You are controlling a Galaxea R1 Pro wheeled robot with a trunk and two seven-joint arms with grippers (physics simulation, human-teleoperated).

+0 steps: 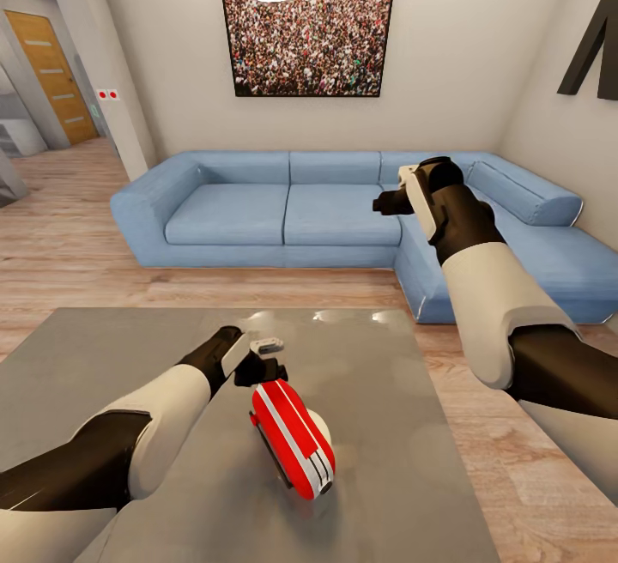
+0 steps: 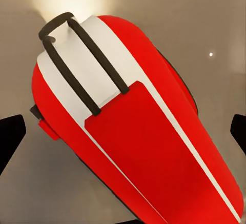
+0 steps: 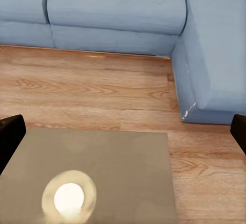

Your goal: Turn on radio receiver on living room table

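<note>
Radio receiver [image 1: 292,438] lies just beneath spread left claw [image 1: 268,357].

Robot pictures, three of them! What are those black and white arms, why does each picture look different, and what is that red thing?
They belong to a robot with two arms. The big picture comes from a camera on its head. The left gripper hangs open right by a red-and-white radio on the shiny grey table, holding nothing. The right gripper is raised in front of the blue sofa, also empty. The other two pictures come from cameras by each gripper: one looks at the radio close up, one sees the table's corner and wooden floor.
</note>
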